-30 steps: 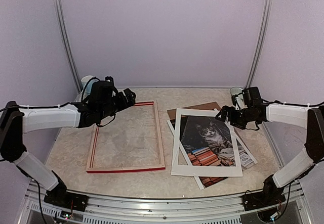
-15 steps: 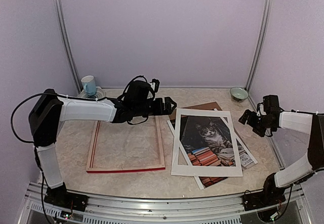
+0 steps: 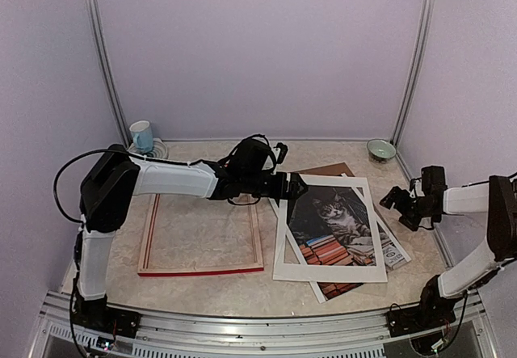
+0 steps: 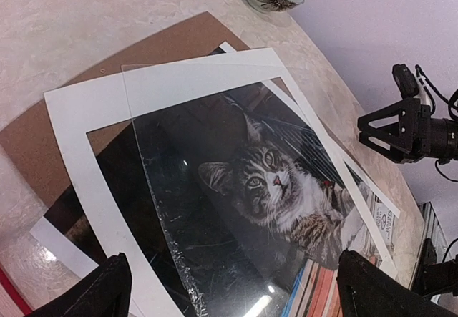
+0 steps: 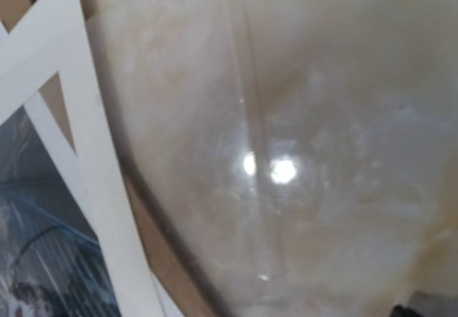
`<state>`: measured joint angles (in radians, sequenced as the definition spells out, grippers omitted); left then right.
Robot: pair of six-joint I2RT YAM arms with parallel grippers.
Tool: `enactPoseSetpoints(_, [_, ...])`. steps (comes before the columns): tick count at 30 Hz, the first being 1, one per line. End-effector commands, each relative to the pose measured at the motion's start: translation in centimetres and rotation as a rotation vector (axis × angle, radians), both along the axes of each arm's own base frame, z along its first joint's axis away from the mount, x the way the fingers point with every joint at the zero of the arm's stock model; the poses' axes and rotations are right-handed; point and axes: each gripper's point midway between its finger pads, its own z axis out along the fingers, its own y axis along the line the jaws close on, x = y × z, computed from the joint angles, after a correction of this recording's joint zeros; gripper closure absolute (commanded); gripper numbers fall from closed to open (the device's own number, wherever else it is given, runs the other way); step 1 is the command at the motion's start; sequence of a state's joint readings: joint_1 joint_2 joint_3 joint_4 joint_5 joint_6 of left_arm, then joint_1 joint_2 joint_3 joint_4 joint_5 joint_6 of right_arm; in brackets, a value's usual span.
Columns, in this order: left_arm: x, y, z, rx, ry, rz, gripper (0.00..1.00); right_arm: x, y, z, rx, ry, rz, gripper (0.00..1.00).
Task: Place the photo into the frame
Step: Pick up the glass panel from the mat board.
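Grey tabby photo point(image 4: 272, 188) with red-orange books, under white mat point(image 4: 71, 134); left tool point(image 3: 297, 187), right tool point(image 3: 391, 200) both spread apart.

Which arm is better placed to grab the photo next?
Left. The left gripper hovers open over the white mat on the photo; the right gripper, also open, sits off the stack's right edge.

From the top camera, the left arm point(image 3: 178, 179) hangs over the 12 o'clock rail of the frame point(image 3: 257, 233), so that way in is blocked. The bare table point(image 3: 202, 225) inside it is wide open from 6 o'clock. There's only a thin gap to the white mat point(image 3: 327, 271) at the frame's 3 o'clock. A clear sheet point(image 4: 215, 102) covers the photo point(image 3: 333, 227). Off the pile's 3 o'clock edge, the right gripper point(image 3: 393, 200) takes up the open strip. The mug point(image 3: 141, 136) at 10 and the bowl point(image 3: 380, 149) at 2 sit in the far corners.
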<state>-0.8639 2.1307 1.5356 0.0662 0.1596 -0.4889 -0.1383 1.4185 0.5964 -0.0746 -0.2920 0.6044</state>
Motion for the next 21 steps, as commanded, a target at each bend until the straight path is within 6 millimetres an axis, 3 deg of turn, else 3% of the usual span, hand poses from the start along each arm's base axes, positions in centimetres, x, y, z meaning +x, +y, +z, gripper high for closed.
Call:
enactPoseSetpoints(1, [-0.9,-1.7,-0.9,0.014,0.022,-0.064,0.01,1.3,0.6,0.3,0.057,-0.06,0.024,0.03])
enactPoseSetpoints(21, [-1.7,-2.1,-7.4,0.095,0.163,-0.071,0.01,0.7,2.6,-1.3,0.167,-0.084,0.093,0.01])
